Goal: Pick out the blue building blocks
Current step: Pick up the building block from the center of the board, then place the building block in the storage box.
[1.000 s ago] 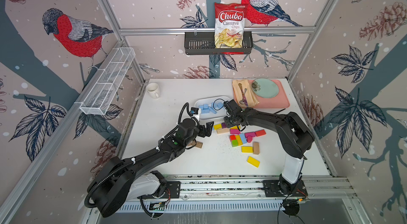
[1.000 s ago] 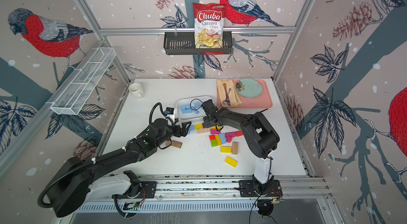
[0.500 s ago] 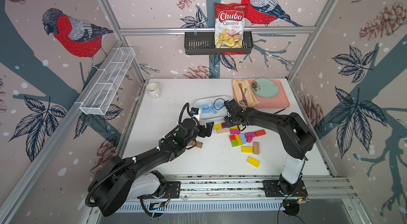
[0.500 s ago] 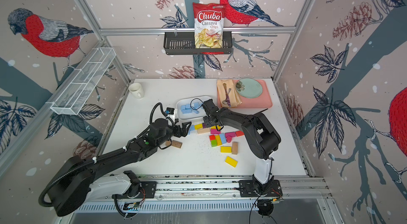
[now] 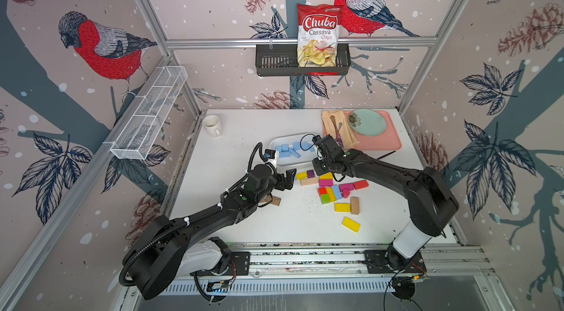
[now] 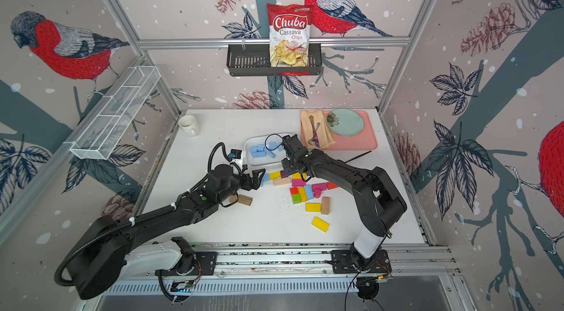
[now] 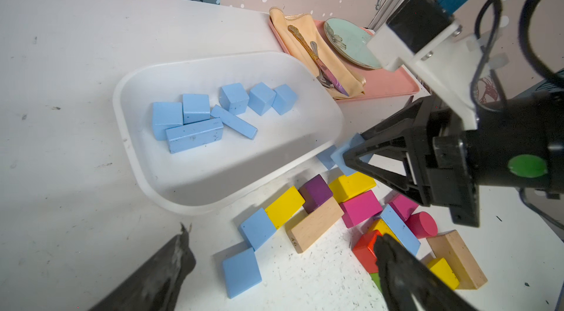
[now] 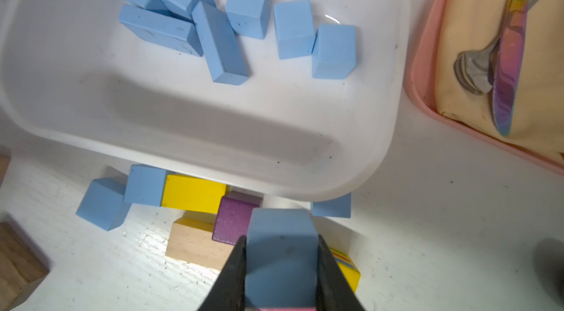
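Observation:
Several blue building blocks [image 8: 219, 40] lie in the white tray [image 8: 213, 117], also seen in the left wrist view [image 7: 195, 134] and in a top view [image 5: 290, 150]. My right gripper [image 8: 281, 245] is shut on a blue cube [image 8: 280, 233] at the pile beside the tray's near rim. Two loose blue cubes [image 7: 242, 272] [image 7: 258, 227] sit on the table beyond the spread fingers of my open left gripper [image 7: 282, 233]. Another blue cube [image 8: 331, 205] is tucked under the tray's rim. A blue bar [image 7: 399, 233] lies within the pile.
Yellow, purple, pink, red, green and plain wooden blocks [image 5: 335, 193] crowd the table's middle. A wooden block [image 5: 276, 201] lies by my left arm. A pink tray [image 5: 381, 141] with napkin, cutlery and green plate stands back right. A mug [image 5: 212, 124] stands back left.
My right gripper's jaws have closed onto the blue cube. My left arm has hardly moved and the left gripper stays open.

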Available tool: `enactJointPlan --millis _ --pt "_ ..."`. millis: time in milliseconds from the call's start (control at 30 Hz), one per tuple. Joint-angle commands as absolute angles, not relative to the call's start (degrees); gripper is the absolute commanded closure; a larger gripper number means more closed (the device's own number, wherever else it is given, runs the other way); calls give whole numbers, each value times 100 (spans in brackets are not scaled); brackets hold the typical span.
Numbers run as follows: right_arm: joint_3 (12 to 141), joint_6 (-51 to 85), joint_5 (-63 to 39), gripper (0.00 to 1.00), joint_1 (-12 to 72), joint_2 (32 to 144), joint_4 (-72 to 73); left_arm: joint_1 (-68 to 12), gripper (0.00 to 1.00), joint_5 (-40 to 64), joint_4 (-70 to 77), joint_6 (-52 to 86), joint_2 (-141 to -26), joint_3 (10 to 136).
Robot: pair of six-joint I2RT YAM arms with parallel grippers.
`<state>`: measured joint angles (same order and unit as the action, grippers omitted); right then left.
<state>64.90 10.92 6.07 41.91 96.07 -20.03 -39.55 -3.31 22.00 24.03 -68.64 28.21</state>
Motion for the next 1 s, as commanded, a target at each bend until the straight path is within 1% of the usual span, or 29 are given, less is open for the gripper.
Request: enactJointPlan --millis 0,167,633,967 --pt "6609 1161 453 71 4201 9519 -2013 -3955 3 -413 2559 2404 -6864 2848" --pt "7058 1102 440 70 4191 9778 -2082 -3955 3 -414 2549 2408 -6823 2847" --pt "8522 1009 394 70 4105 11295 -2326 -3955 3 -514 2492 2384 -6732 2804" --pt "9232 1006 330 70 4007 12061 -2474 -3955 3 -587 2458 2360 -6716 2759"
